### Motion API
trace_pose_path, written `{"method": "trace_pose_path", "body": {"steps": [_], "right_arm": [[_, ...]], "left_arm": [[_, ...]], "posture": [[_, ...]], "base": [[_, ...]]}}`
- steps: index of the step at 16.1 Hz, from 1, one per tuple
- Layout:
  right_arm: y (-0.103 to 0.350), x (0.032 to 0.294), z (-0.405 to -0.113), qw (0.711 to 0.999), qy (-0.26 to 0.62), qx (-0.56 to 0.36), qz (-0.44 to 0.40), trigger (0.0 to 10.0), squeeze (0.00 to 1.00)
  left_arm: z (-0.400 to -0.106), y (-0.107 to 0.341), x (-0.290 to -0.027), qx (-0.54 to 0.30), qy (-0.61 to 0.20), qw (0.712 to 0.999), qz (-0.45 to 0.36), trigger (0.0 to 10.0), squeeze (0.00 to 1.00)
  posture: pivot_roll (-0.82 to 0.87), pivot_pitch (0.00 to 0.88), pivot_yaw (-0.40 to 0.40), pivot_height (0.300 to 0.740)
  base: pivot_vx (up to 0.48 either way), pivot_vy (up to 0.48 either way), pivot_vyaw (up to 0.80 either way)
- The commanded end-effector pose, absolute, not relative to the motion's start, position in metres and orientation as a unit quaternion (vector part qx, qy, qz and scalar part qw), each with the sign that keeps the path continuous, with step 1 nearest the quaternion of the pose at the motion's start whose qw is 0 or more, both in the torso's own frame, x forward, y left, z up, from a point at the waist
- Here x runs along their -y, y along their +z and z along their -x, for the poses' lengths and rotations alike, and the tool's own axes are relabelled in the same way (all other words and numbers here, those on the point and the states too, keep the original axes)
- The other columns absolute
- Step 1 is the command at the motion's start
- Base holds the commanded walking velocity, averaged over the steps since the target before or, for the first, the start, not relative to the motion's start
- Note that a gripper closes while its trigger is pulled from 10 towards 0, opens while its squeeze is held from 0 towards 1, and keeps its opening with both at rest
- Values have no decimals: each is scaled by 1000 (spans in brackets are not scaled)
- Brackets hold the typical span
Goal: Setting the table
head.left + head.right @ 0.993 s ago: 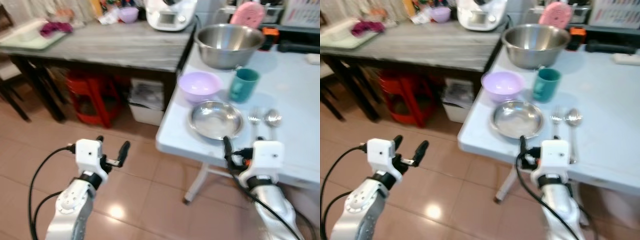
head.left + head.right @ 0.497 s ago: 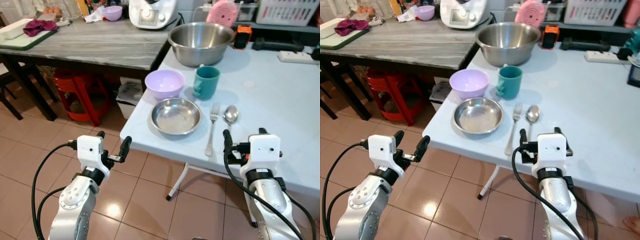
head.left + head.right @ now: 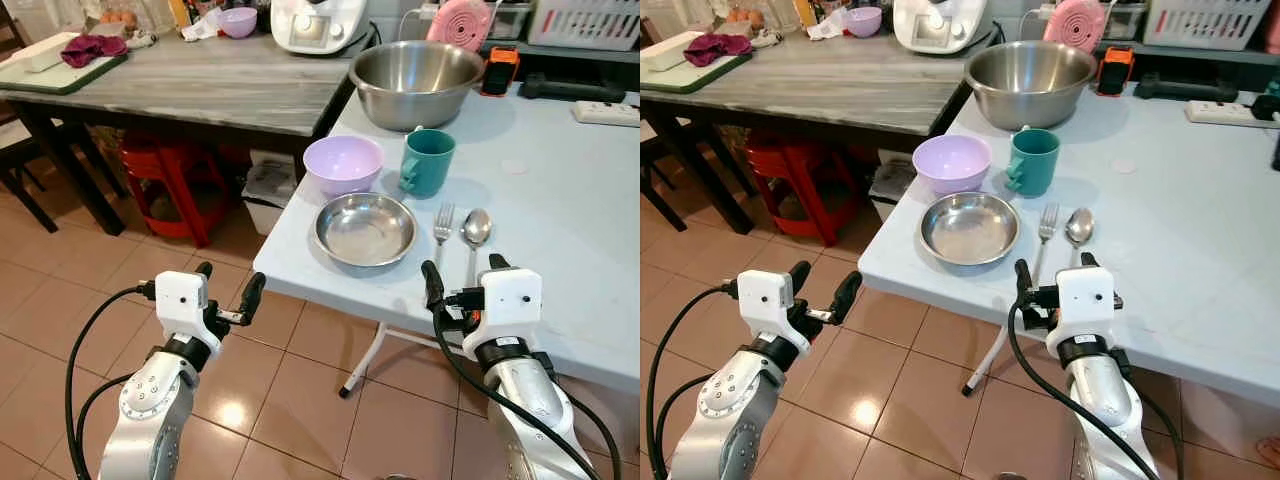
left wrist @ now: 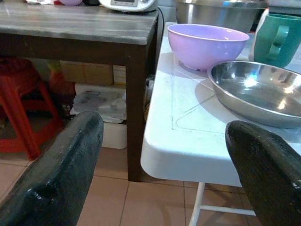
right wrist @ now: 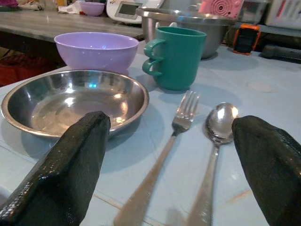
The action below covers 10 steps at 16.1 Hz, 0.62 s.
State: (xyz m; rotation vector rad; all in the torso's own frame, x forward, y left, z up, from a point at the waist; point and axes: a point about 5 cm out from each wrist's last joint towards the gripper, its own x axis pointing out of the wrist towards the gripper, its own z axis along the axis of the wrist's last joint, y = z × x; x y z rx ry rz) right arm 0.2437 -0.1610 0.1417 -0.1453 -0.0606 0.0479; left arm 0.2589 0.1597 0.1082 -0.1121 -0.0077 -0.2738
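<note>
On the pale blue surface [image 3: 560,200] a steel plate [image 3: 365,229] lies near the edge, with a fork [image 3: 441,228] and spoon [image 3: 474,236] just beside it and a purple bowl [image 3: 343,164] and teal mug [image 3: 428,161] behind. The right gripper [image 3: 455,292] hovers at the surface's edge before the fork, fingers spread and empty. The left gripper [image 3: 226,292] hangs over the tiled floor [image 3: 300,400], likewise spread and empty.
</note>
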Motion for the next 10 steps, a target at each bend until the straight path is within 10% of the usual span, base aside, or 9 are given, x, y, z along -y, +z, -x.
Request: {"method": "trace_pose_path", "body": {"steps": [1,10], "right_arm": [[148,160,-244,996,26,45,71,10000,0],[150,169,-252,999,-8,40,29,10000,0]], "left_arm": [[-259,109,-161,7,-140,989,56,10000,0],[-262,117,-151,27,-202,978,43,10000,0]], "posture": [[-204,99,77,740],[-202,110,72,740]], "base": [[0,0,0],[0,0,0]]}}
